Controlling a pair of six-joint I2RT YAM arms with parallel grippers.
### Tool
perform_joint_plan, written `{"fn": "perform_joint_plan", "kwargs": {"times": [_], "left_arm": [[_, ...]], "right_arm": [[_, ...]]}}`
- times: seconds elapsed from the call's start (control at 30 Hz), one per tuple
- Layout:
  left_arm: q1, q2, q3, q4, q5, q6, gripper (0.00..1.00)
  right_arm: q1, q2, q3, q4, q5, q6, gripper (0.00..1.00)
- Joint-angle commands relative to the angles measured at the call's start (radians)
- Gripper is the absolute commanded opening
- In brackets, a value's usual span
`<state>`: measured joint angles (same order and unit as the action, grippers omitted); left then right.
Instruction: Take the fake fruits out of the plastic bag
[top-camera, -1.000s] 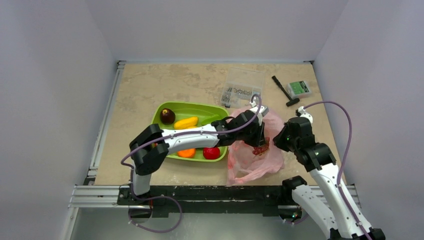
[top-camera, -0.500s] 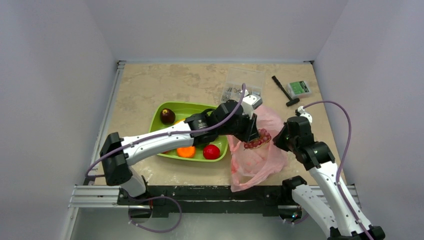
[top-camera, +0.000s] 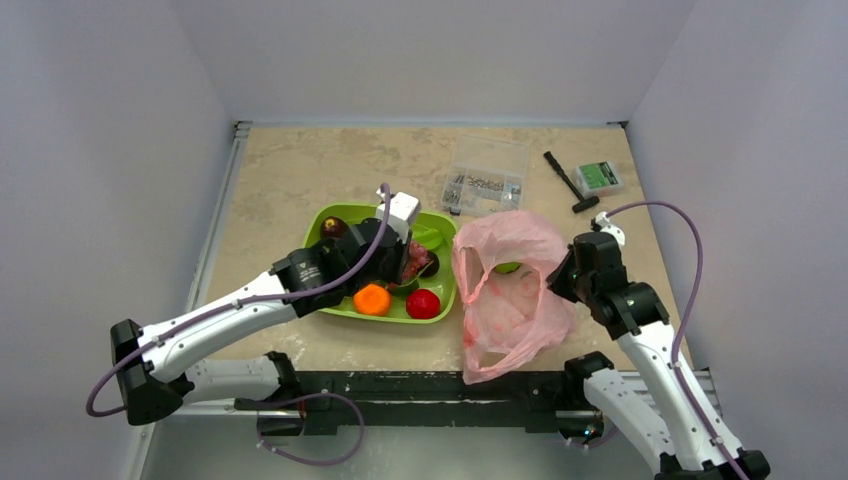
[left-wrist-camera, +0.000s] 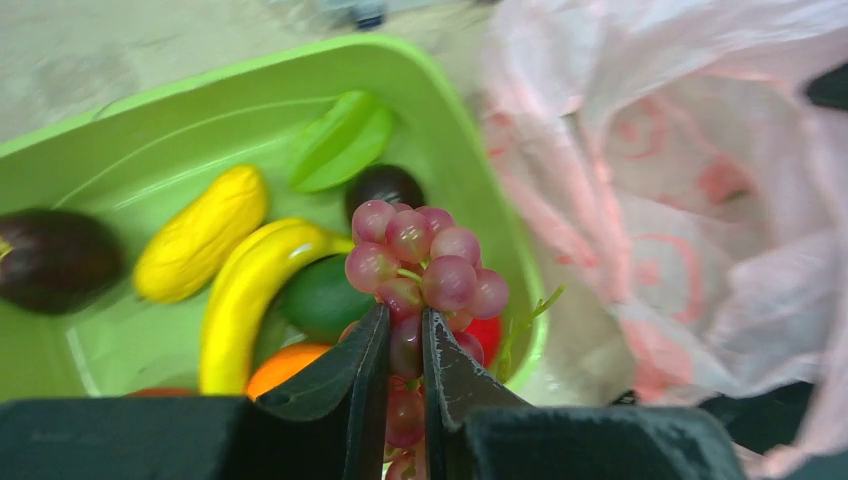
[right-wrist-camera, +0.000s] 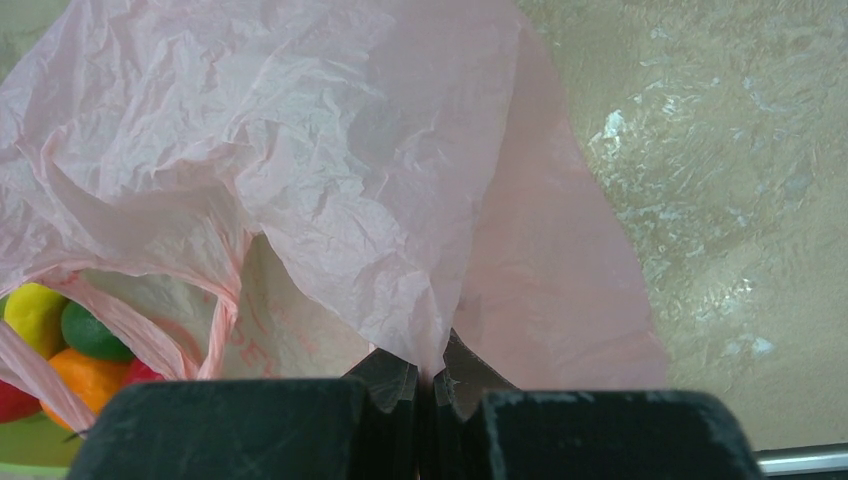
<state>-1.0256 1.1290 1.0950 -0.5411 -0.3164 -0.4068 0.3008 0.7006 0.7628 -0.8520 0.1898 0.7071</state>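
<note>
My left gripper (left-wrist-camera: 405, 335) is shut on the dark red grape bunch (left-wrist-camera: 425, 265) and holds it above the right end of the green tray (left-wrist-camera: 300, 70). From above, the grapes (top-camera: 415, 262) hang over the tray (top-camera: 445, 225), left of the pink plastic bag (top-camera: 510, 300). The yellow banana (left-wrist-camera: 250, 290) lies in the tray. A lime-green fruit (top-camera: 507, 267) shows inside the bag's open mouth. My right gripper (right-wrist-camera: 432, 375) is shut on the bag's thin edge (right-wrist-camera: 380, 180) and holds it up at the bag's right side (top-camera: 560, 280).
The tray also holds a stubby yellow fruit (left-wrist-camera: 200, 235), a dark purple fruit (left-wrist-camera: 50, 260), an orange one (top-camera: 372, 299) and a red one (top-camera: 423, 303). A clear parts box (top-camera: 487, 172), a black tool (top-camera: 570, 182) and a small green-topped box (top-camera: 600, 177) lie at the back right.
My left gripper has lifted the grape bunch out of the bag and carried it left over the tray. The bag's mouth now stands open. My right gripper has kept its hold.
</note>
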Motion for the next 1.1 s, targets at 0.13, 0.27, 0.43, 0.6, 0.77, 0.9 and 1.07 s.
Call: {"fn": "perform_joint_plan", "kwargs": {"times": [0.13,0.27,0.43,0.6,0.77,0.9,1.07], "left_arm": [[0.118,0.102,-0.085,-0.095,-0.181,-0.02,0.1],[0.133,0.171,-0.028,-0.172,-0.174,-0.072,0.62],[0.133,0.144,-0.013,-0.181,-0.11,-0.13,0.82],[0.131,0.056,-0.047,-0.05,0.109,-0.159,0.75],[0.091,0.076,-0.071,0.163,0.347,-0.228,0.66],[-0.037,0.172,-0.014,0.276,0.329,-0.196,0.63],[-0.126,0.348,0.067,0.422,0.321,-0.177,0.52]], "right_arm": [[0.002,-0.016,0.009,0.013,-0.005,0.011,0.0],[0.001,-0.024,0.01,0.013,-0.011,0.011,0.0],[0.001,-0.024,0.012,0.014,-0.024,0.008,0.0],[0.002,-0.026,0.014,0.021,-0.034,-0.004,0.0],[0.002,-0.038,0.02,0.03,-0.06,-0.012,0.0],[0.002,-0.048,0.031,0.048,-0.081,-0.027,0.0],[0.002,-0.047,0.043,0.053,-0.089,-0.031,0.0]]}}
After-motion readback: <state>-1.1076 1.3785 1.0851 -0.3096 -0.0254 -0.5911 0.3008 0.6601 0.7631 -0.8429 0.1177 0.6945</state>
